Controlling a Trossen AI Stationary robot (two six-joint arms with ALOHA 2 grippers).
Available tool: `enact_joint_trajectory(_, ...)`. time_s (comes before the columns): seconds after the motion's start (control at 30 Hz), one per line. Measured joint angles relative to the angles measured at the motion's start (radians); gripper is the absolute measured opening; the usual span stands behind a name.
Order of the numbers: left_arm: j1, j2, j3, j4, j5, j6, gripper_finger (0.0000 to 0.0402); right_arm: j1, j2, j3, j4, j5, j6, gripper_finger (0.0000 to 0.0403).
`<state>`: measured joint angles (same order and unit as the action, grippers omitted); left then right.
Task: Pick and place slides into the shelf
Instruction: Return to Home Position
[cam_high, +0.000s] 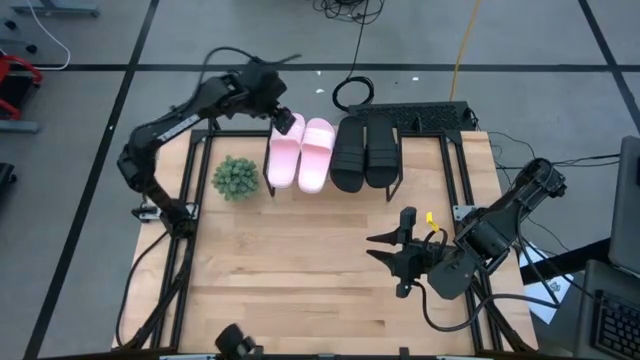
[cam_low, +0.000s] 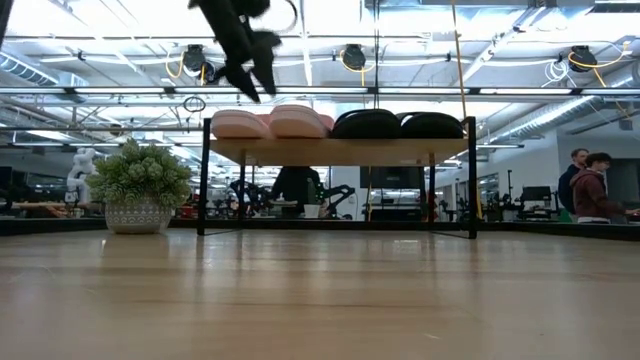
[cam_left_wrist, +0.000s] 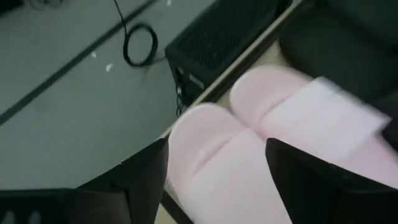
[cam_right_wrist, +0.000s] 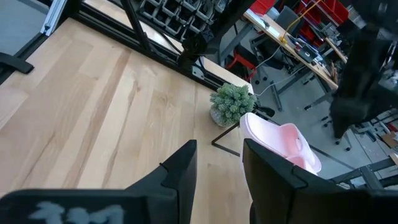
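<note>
Shelf (cam_low: 340, 151) — all four slides are sitting on its top board, pink pair (cam_high: 300, 155) nearest the plant (cam_high: 235, 177), black pair (cam_high: 365, 150) just beside. Left gripper (cam_high: 284, 122) is hovering over the outer pink slide's far end, jaws released, empty. Right gripper (cam_high: 375, 248) is idling above the table (cam_high: 300, 275), jaws parted, empty. Judged step: retreat — the next move is calling for a straight lift clear of the strap before swinging over the bare table.

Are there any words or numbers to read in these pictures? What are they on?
None can be read.
White marks on the right tool's body: too blurred to read.
The pink slides and black slides show no print.
</note>
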<state>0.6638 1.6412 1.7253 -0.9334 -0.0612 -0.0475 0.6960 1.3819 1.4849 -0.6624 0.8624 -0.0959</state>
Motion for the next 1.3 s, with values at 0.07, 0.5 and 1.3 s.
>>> enact_joint_trajectory(0.07, -0.011, -0.037, 0.028, -0.024, 0.001, -0.012, 0.0271, 0.000, 0.000, 0.000, -0.001, 0.000, -0.002, 0.0118)
enact_joint_trajectory(0.5, -0.352, -0.477, 0.109, -0.181, 0.006, -0.100, 0.0271, 0.016, -0.116, -0.001, -0.083, 0.059, 0.052, 0.0118)
enact_joint_trajectory(1.3, -0.829, -1.093, -0.576, -0.003, -0.359, -0.306, 0.0271, 0.178, -0.418, -0.048, -0.400, 0.079, 0.525, 0.0118)
